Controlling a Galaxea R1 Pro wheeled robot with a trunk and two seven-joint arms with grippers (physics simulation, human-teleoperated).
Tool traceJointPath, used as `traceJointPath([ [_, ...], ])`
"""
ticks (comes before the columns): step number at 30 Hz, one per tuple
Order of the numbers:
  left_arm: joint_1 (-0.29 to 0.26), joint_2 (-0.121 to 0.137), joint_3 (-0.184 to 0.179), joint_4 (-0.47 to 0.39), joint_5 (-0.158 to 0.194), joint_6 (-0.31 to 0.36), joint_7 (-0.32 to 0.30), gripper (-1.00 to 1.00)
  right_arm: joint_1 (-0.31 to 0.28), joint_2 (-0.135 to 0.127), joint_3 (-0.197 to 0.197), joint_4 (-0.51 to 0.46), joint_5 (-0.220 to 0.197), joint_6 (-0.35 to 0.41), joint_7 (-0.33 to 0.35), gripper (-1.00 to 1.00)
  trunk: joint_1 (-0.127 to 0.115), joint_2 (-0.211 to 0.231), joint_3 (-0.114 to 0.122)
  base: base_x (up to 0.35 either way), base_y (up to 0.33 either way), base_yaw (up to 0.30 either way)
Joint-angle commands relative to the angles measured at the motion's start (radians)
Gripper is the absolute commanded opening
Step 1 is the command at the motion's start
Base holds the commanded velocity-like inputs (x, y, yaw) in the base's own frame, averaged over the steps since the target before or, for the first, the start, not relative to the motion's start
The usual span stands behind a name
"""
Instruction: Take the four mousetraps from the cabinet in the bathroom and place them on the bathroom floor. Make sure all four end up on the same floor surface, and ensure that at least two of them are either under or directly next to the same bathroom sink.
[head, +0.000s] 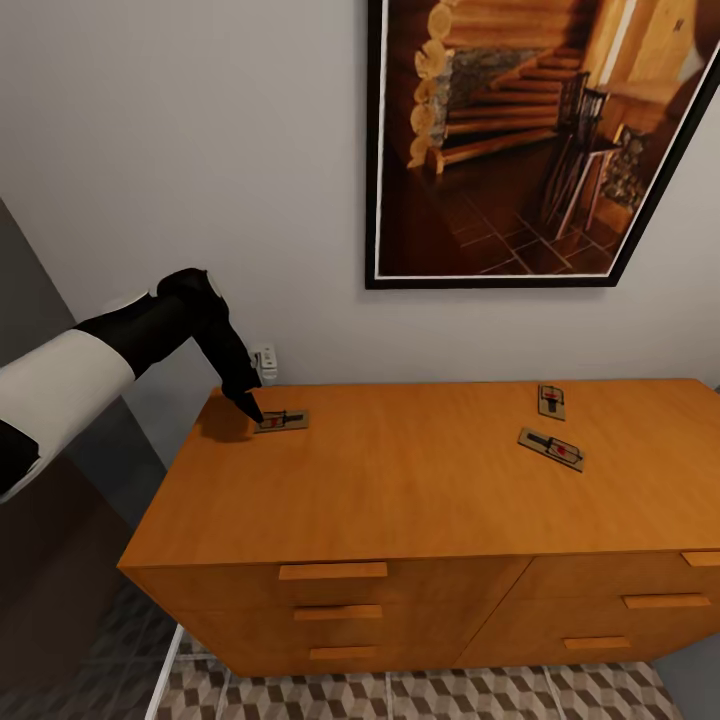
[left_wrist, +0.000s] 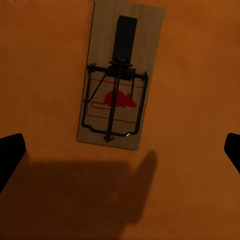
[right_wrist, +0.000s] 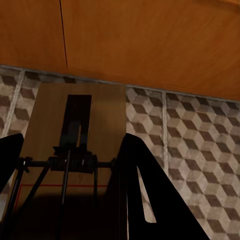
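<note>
On the orange-brown cabinet (head: 400, 490) lie three mousetraps: one at the left end (head: 282, 420), two at the right (head: 552, 401) (head: 551, 448). My left gripper (head: 251, 411) hangs just over the left end beside the left trap. In the left wrist view that mousetrap (left_wrist: 120, 80) lies ahead of the open left gripper (left_wrist: 120, 150), clear of both fingertips (left_wrist: 10, 155). My right gripper (right_wrist: 70, 170) is shut on another mousetrap (right_wrist: 80, 130), held above the cube-patterned bathroom floor (right_wrist: 200, 145) by the cabinet front (right_wrist: 150, 40). The bathroom sink is out of view.
A large framed picture (head: 540, 140) hangs on the grey wall above the cabinet. A white wall socket (head: 265, 362) sits behind the cabinet's left corner. Patterned floor (head: 450, 695) runs along the drawer fronts; a darker floor strip (head: 90, 650) lies to the left.
</note>
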Motion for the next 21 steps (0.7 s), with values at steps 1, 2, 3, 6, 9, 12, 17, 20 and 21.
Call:
traceJointPath([
  [1, -0.001, 0.000, -0.003, -0.002, -0.005, 0.011, -0.006, 1.00, -0.001, 0.000, -0.003, 0.001, 0.008, -0.003, -0.005, -1.00, 0.000, 0.000, -0.001, 0.000, 0.000, 0.000],
  [2, -0.001, 0.000, -0.003, -0.002, -0.005, 0.011, -0.006, 1.00, -0.001, 0.000, -0.003, 0.002, 0.009, -0.003, -0.005, -1.00, 0.000, 0.000, -0.001, 0.000, 0.000, 0.000],
  [3, -0.001, 0.000, -0.003, -0.002, -0.005, 0.011, -0.006, 1.00, -0.001, 0.000, -0.003, 0.002, 0.009, -0.003, -0.005, -1.00, 0.000, 0.000, -0.001, 0.000, 0.000, 0.000],
  [6, -0.001, 0.000, -0.003, -0.002, -0.006, 0.011, -0.006, 1.00, -0.001, -0.001, -0.003, 0.004, 0.009, -0.003, -0.006, -1.00, 0.000, 0.000, -0.001, 0.000, 0.000, 0.000],
  [9, -0.001, 0.000, -0.003, -0.002, -0.006, 0.011, -0.006, 1.00, -0.001, -0.001, -0.003, 0.004, 0.009, -0.003, -0.006, -1.00, 0.000, 0.000, -0.001, 0.000, 0.000, 0.000],
  [12, -0.001, 0.000, -0.003, -0.002, -0.006, 0.011, -0.006, 1.00, -0.001, -0.001, -0.002, 0.004, 0.009, -0.003, -0.006, -1.00, 0.000, 0.000, -0.001, 0.000, 0.000, 0.000],
  [17, -0.001, 0.000, -0.003, -0.002, -0.007, 0.011, -0.006, 1.00, -0.001, 0.000, -0.002, 0.004, 0.009, -0.003, -0.006, -1.00, 0.000, 0.000, -0.001, 0.000, 0.000, 0.000],
  [20, -0.001, -0.001, -0.003, -0.002, -0.008, 0.011, -0.006, 1.00, -0.001, 0.000, -0.002, 0.004, 0.009, -0.003, -0.005, -1.00, 0.000, 0.000, -0.001, 0.000, 0.000, 0.000],
  [21, -0.001, -0.001, -0.003, -0.002, -0.008, 0.011, -0.006, 1.00, -0.001, 0.000, -0.002, 0.004, 0.009, -0.003, -0.005, -1.00, 0.000, 0.000, -0.001, 0.000, 0.000, 0.000],
])
